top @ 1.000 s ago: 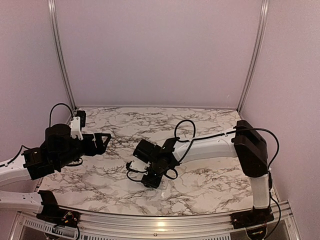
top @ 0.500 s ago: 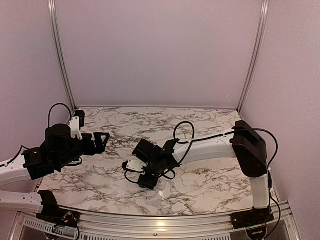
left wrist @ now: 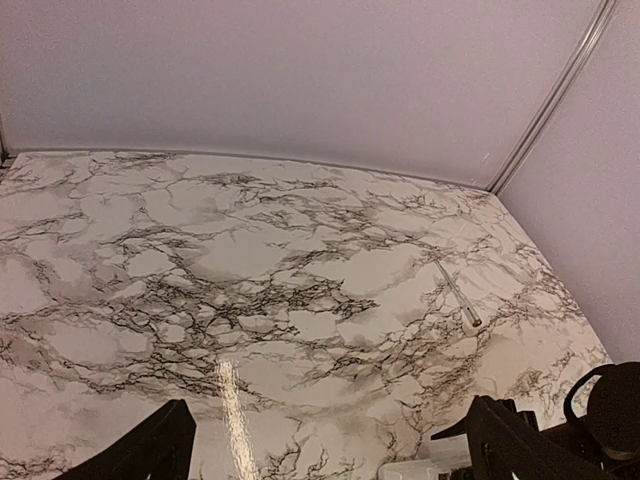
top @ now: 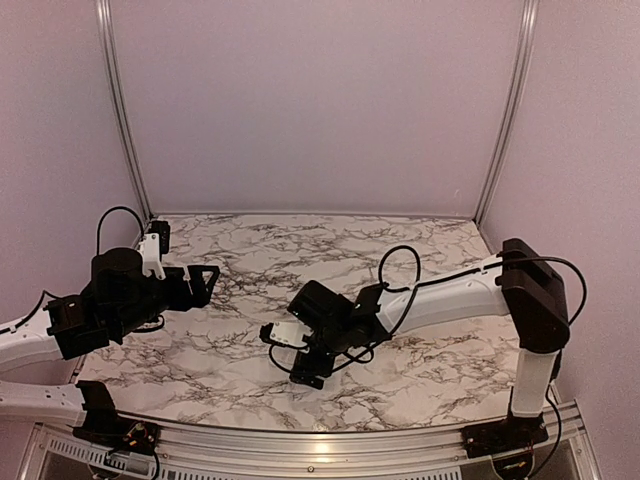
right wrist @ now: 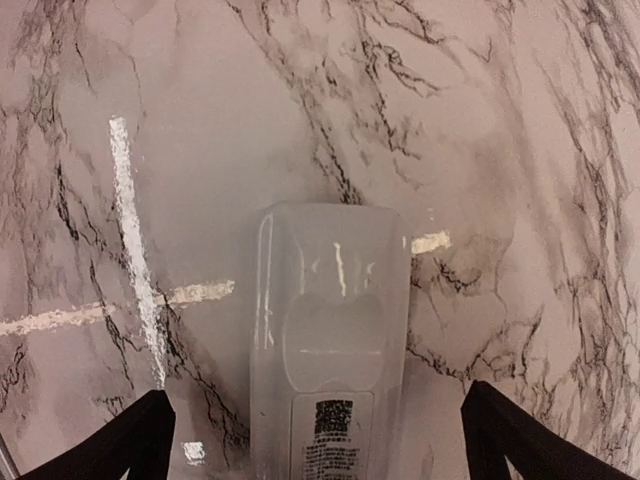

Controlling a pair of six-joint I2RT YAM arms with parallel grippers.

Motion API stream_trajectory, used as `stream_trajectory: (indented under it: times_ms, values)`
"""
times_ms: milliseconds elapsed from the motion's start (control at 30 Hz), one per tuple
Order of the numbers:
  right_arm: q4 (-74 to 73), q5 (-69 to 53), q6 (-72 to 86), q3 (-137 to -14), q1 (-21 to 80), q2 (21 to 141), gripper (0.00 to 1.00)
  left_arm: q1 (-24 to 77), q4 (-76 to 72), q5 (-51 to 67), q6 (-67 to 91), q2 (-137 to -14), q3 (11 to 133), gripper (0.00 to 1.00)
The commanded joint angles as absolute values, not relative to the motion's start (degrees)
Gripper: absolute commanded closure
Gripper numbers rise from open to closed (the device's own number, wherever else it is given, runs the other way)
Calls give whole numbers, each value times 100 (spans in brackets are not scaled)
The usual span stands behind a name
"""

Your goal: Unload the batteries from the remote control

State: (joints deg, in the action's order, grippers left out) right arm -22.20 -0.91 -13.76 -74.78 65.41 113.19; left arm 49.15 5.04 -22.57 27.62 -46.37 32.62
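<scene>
The white remote control (right wrist: 330,340) lies flat on the marble table in the right wrist view, its back up, with a rounded recess and a dark printed label. My right gripper (right wrist: 322,432) stands open over it, one black fingertip (right wrist: 140,440) on each side and apart from it. In the top view the right gripper (top: 303,372) is low over the table's middle front and hides the remote. My left gripper (top: 205,280) hovers open at the left with nothing in it; its fingertips (left wrist: 150,455) frame bare marble. No batteries show.
A thin grey rod (left wrist: 458,295) lies on the marble table (top: 400,250) toward the right side. Plain walls with metal posts (top: 118,110) close off the table's back and sides. The right arm's cable loops (top: 400,265) above its forearm.
The right gripper's jaws have spread wide, letting go of the remote. The right arm has shifted a little to the right and nearer. The left arm has not moved.
</scene>
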Motion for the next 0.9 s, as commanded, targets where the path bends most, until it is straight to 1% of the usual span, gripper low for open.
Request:
stream_trajectory:
  times_ms: [0,167,333,600,867]
  values:
    - [-1725,-44,-1342,-6985,6507,10809,2,4939,580,-2234,2672,-4693,3406,1]
    - [-1201,-69,-1280,-6309,6478,10385,2,4947,596,-2221,2672,-4695,3413,1]
    - [-597,-171,-1235,-5773,6472,10208,2,4940,599,-2194,2677,-4683,3425,1]
    - [-431,-277,-1221,-5671,6464,10295,6,4946,581,-2104,2681,-4693,3419,1]
    - [-145,-347,-1143,-5478,6227,10297,6,4941,586,-2049,2686,-4678,3412,1]
